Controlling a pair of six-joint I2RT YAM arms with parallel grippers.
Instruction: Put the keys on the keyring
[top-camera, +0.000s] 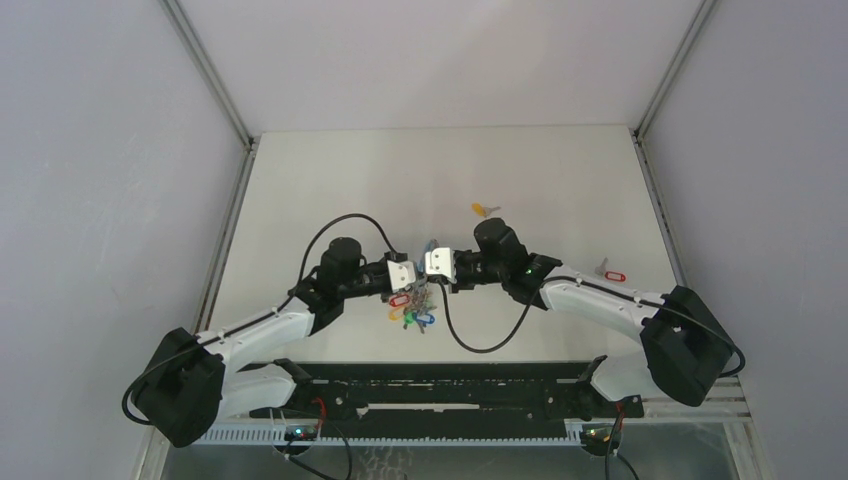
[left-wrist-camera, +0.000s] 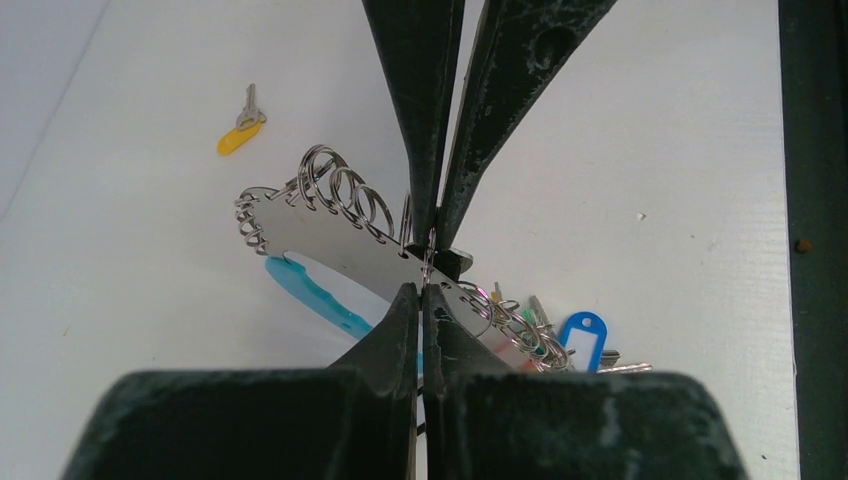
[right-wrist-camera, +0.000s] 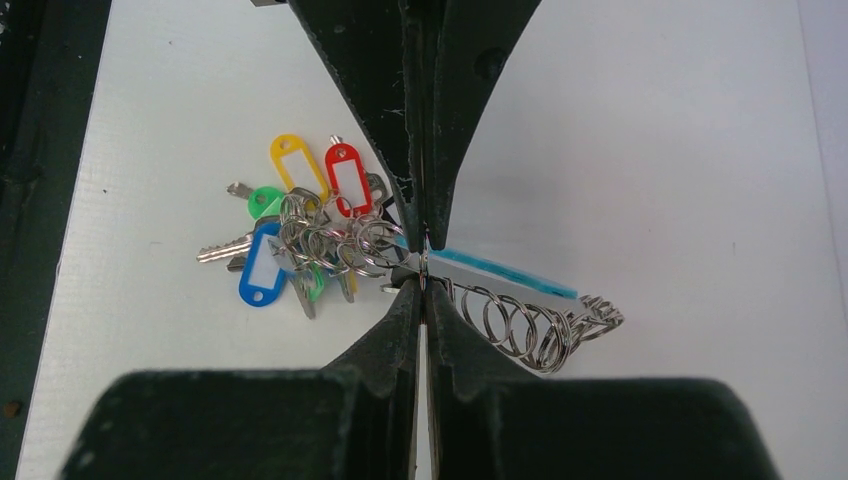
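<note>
- The keyring (left-wrist-camera: 330, 238) is held over mid-table (top-camera: 350, 170), between the two arms, where both grippers meet.
- Its body is a flat metal strip (left-wrist-camera: 300, 225) with a blue band (left-wrist-camera: 312, 290) alongside it.
- From the top camera its long axis runs far to near. The end with the wire rings (left-wrist-camera: 345, 192) points to the far side, and the end with the tags (right-wrist-camera: 262, 272) points to the arm bases.
- In the left wrist view the strip slants from upper left, at the rings, to lower right, at the tags. In the right wrist view the tags are on the left and the rings on the right.
- The tags (yellow, red, green and blue) fan out, with keys among them.
- The left gripper (left-wrist-camera: 421, 292) has its fingers together, pinching a thin wire ring on the strip about mid-length.
- The right gripper (right-wrist-camera: 423, 288) is likewise clamped on the same ring, from the opposite side, tip to tip with the left one.
- The strip is off the table.
- The yellow key (left-wrist-camera: 240, 125) lies loose on the far side of the grippers, apart from the keyring. In the left wrist view its blade points up and its tag points down-left.
- The red key (top-camera: 610, 271) lies loose near the table's right edge, just beyond the right arm. It lies roughly left to right, with the metal end on the left and the tag on the right.
</note>
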